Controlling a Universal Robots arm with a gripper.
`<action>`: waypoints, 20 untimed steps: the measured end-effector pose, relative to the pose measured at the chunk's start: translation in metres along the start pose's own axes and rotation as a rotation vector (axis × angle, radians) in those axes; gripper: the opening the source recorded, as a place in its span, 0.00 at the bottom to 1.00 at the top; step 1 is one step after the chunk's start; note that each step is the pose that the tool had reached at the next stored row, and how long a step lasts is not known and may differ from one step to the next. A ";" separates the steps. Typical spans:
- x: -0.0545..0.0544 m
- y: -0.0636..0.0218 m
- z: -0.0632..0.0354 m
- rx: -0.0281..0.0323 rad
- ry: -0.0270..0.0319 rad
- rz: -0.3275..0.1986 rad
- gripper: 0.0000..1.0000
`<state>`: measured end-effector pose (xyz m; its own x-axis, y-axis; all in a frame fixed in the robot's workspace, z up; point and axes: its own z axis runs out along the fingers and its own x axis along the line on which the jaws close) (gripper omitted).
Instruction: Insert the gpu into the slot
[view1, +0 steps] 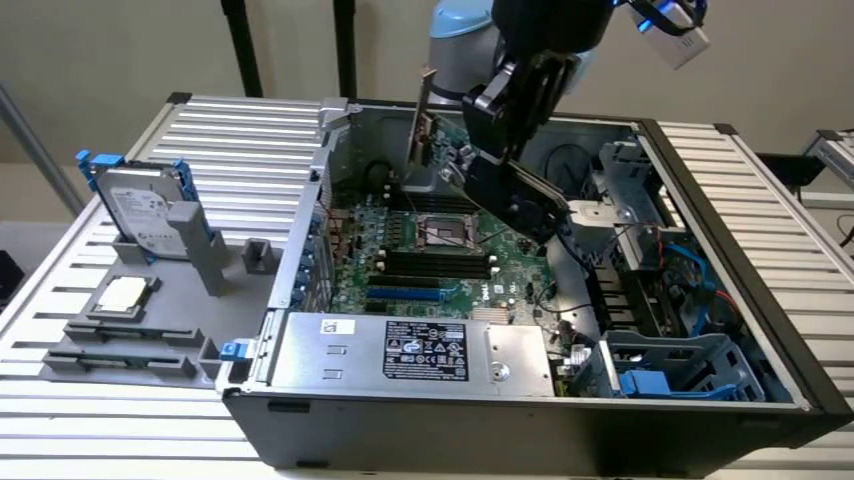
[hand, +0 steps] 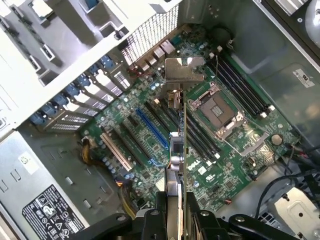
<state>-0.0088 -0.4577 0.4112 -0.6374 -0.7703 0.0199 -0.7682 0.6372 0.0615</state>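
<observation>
While jaws pinch the gpu (hand: 178, 146) clear of the slot (hand: 149, 134), the motherboard (hand: 227, 159) reads "Dell".

Gpu (hand: 176, 150): dark board seen edge-on; end bracket of bare bright metal, smooth.
Slot (hand: 149, 131): bright blue plastic, smooth, slight sheen.
Motherboard (view1: 518, 262): green lacquered board, lightly glossy; black plastic memory connectors.
Power supply box (view1: 334, 355): silver sheet metal, dull satin; black printed label, smooth.
Case (view1: 534, 430): dark grey coated metal, matt.
Surface (view1: 227, 140): pale ribbed metal slats, satin finish.
Hard drive (view1: 140, 210): silver metal face with label; blue plastic side rails.
Holder tray (view1: 134, 345): grey plastic, matt.
Pincer (hand: 175, 220): black, semi-gloss, closed around the gpu.
</observation>
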 end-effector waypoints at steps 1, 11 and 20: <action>0.000 0.0000 0.0005 0.0013 0.0004 -0.019 0.26; 0.000 -0.0005 0.0087 0.0145 0.0038 -0.200 0.26; 0.000 -0.0011 0.0187 0.0233 0.0088 -0.364 0.26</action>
<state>-0.0088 -0.4577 0.3925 -0.3217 -0.9468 0.0095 -0.9458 0.3218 0.0434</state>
